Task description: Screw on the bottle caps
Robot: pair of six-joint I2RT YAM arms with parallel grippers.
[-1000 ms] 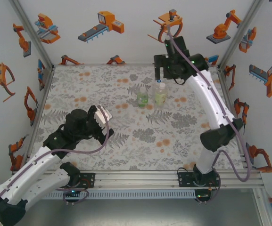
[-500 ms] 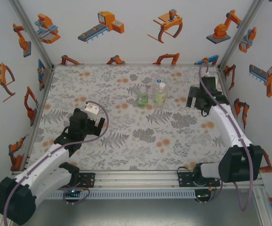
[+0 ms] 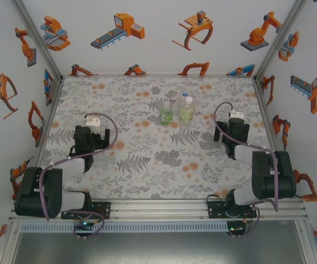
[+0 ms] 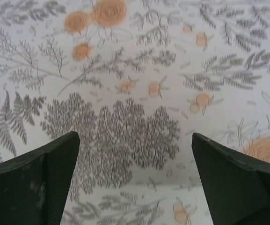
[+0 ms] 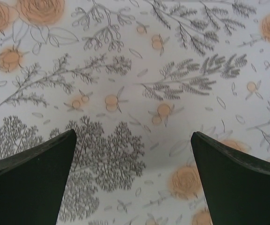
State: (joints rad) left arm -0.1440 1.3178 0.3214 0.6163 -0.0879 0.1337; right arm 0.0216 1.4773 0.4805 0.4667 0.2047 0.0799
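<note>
Three bottles stand close together at the back middle of the table: one with a green label (image 3: pixel 166 115), one with a pale yellow-green label (image 3: pixel 187 112), and an unlabelled one (image 3: pixel 179 101) just behind them. A white bottle cap (image 3: pixel 188 99) sits on top of the yellow-green bottle; the other tops are too small to make out. My left gripper (image 3: pixel 93 136) points down over the left of the table, well apart from the bottles. It is open (image 4: pixel 135 136) over bare cloth. My right gripper (image 3: pixel 235 132) hangs over the right side, also open (image 5: pixel 134 133) and holding nothing.
The table wears a floral cloth (image 3: pixel 147 159) with grey ferns and orange flowers. White walls with orange robot stickers close in three sides. Both arms are folded back near their bases at the aluminium front rail (image 3: pixel 158 208).
The right arm has left the bottles, swung right and folded down, its jaws opening wider. The left arm has folded back toward the left. The bottles have not moved.
</note>
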